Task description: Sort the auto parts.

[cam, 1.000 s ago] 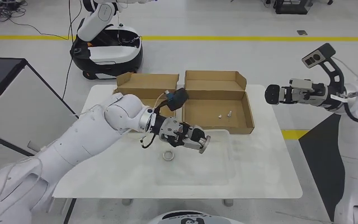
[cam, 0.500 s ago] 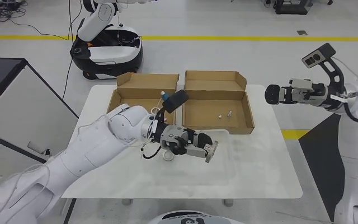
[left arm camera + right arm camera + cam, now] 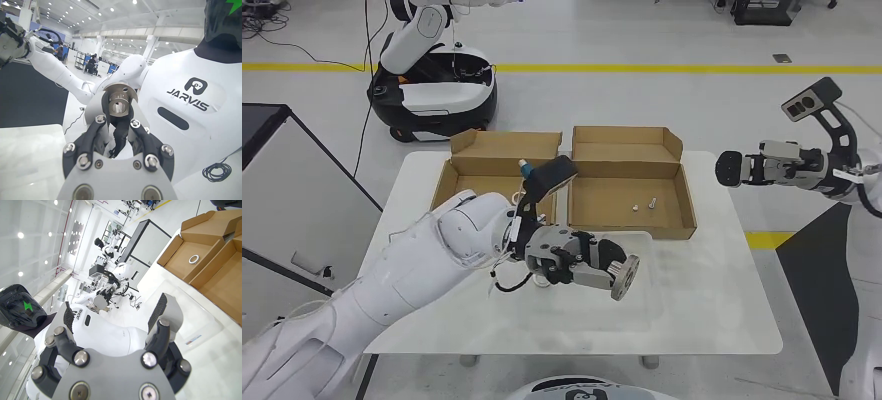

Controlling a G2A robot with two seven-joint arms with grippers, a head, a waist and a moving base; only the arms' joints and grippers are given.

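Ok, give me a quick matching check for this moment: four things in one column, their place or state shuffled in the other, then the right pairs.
Things:
1. flanged metal part
2. metal ring
3. small screws
4. right gripper

Places or states:
A. lying in the right cardboard box
B. open and holding nothing
C. clamped in the left gripper
D. lying in the left cardboard box

Pairs: 1-C, 2-D, 3-A, 4-B.
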